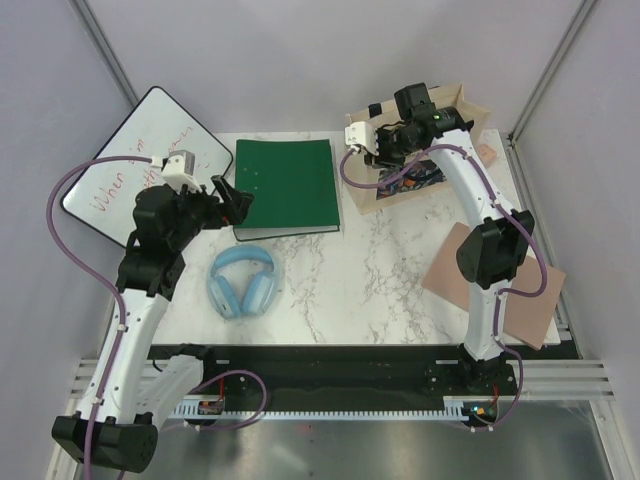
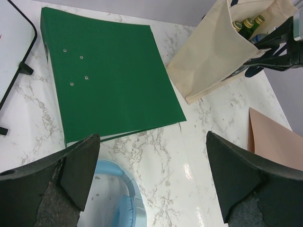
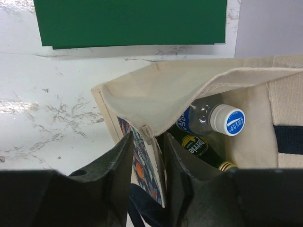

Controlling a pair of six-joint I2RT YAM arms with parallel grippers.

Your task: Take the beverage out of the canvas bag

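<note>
The beige canvas bag [image 1: 472, 108] stands at the table's back right, its dark printed panel facing the front; it also shows in the left wrist view [image 2: 213, 56]. In the right wrist view the bag [image 3: 161, 90] is open, with a clear bottle with a white and blue cap [image 3: 227, 119] and a green Perrier bottle [image 3: 199, 146] inside. My right gripper [image 3: 147, 139] straddles the bag's printed wall, one finger outside and one inside, closing on the rim. Green bottle tops [image 2: 248, 26] show above the rim. My left gripper [image 2: 154, 156] is open and empty above the table.
A green binder [image 1: 287, 187] lies at the back middle. Blue headphones [image 1: 243, 281] lie under my left gripper [image 1: 232, 197]. A whiteboard [image 1: 140, 160] leans at the back left. A tan board [image 1: 490, 280] lies at the right edge.
</note>
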